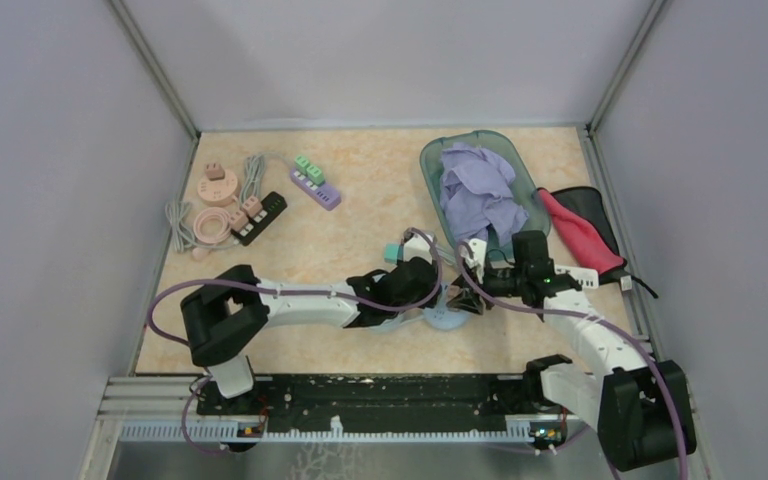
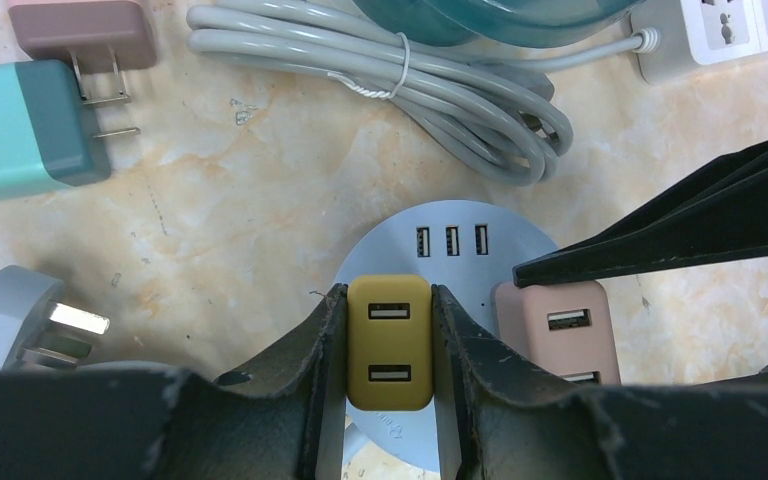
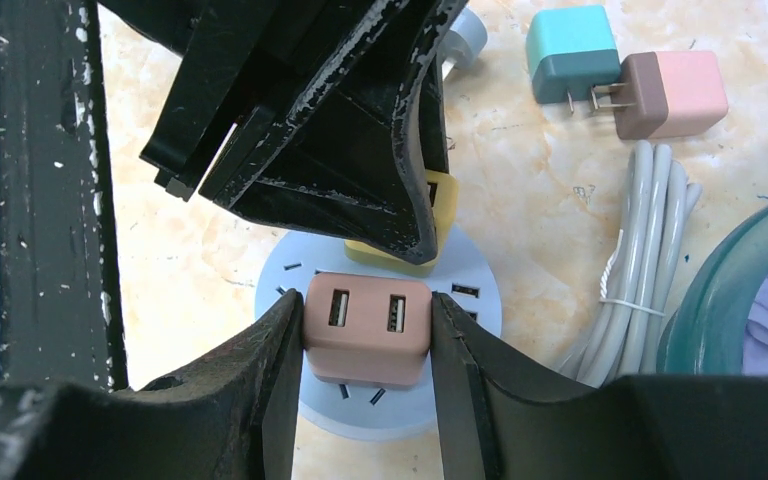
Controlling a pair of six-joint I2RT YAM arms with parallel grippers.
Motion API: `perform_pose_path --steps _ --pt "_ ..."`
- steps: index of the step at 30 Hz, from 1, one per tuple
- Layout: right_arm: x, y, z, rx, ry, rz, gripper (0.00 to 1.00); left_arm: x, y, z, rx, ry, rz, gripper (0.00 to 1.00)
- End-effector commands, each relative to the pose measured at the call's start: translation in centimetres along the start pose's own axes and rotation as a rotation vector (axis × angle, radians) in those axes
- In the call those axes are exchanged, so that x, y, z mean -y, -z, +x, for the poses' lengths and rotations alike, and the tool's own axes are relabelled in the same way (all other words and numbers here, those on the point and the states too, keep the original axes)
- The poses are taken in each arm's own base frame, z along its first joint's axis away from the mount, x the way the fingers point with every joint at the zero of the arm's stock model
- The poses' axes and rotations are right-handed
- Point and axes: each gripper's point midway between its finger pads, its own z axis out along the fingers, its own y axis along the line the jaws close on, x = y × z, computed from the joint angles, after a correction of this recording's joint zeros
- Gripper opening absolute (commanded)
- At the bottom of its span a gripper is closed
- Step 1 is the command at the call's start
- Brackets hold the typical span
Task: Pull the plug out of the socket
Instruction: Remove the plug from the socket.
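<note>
Left tool (image 1: 432, 295) and right tool (image 1: 472, 298) side by side over a round pale-blue socket (image 1: 447, 321), near a teal tub (image 1: 428, 160)

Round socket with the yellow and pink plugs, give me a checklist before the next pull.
1. Grip of left gripper on yellow plug: ok.
2. Grip of right gripper on pink plug: ok.
3. Both plugs seated in round socket: ok.
4. Gap between the two grippers: cannot tell, very close.
5. Grey cable bundle clear of the socket: ok.
</note>
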Motion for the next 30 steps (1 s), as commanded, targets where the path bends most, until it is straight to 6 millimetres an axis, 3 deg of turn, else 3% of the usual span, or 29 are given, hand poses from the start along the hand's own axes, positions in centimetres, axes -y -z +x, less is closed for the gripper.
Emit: perform_pose_path --steps 1,6,13,16,22,30 --pt "-3.6 0.0 -4.8 0.167 0.112 -0.202 0.0 -3.4 0.1 5.2 -0.157 -0.096 -0.079 0.0" --pt "0.3 -0.6 -5.8 0.149 0.009 -0.014 0.0 -3.3 0.1 5.1 -0.157 -0.101 -0.076 0.0" --pt "2.8 0.0 -6.1 0.144 -0.029 0.116 0.0 -3.9 0.4 5.6 -0.169 -0.1 -0.092 0.0" --pt "2.1 0.2 -6.0 0.145 -0.017 0.078 0.0 -4.1 0.5 5.7 -0.17 -0.1 -0.092 0.0" --pt "-2.9 0.3 -6.1 0.193 0.053 -0.186 0.0 -4.0 0.7 5.6 -0.165 -0.106 -0.083 0.0" --pt "-2.8 0.6 -7.3 0.212 0.023 -0.19 0.0 -4.1 0.8 5.4 -0.159 -0.11 -0.079 0.0"
